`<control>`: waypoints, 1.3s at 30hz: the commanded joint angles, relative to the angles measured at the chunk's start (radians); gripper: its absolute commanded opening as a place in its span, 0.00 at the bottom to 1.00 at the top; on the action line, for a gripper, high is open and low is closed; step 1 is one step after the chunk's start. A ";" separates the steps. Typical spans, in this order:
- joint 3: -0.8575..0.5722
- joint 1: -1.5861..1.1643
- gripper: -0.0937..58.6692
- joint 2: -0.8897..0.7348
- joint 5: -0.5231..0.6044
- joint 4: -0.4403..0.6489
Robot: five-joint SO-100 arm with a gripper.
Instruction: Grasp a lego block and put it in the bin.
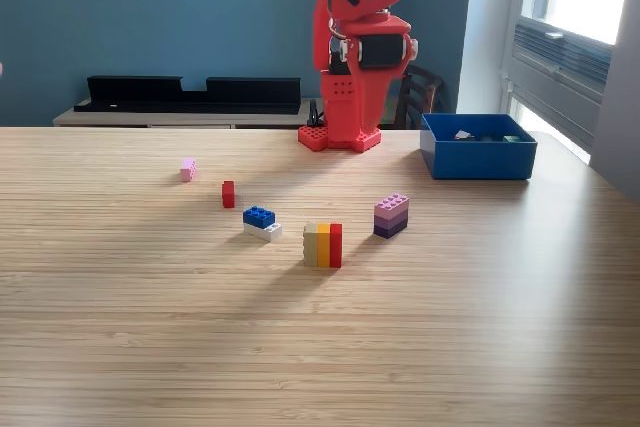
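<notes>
Nearest the camera the cream-orange-red stack [323, 245], purple stack [391, 215] and blue-on-white block [261, 221] sit close together, so a descent may nudge neighbours; red [228, 194] and pink [187, 170] blocks have room; blue bin [478, 159] far right near the table edge; arm [356, 47] folded, gripper out of frame, state unknown.

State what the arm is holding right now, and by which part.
Cannot be told: the red arm runs out of the top of the exterior view, so its jaws are not visible. All five block pieces seen lie loose on the table.
</notes>
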 commanded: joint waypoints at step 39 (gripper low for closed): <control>0.560 0.647 0.38 0.028 0.354 -0.391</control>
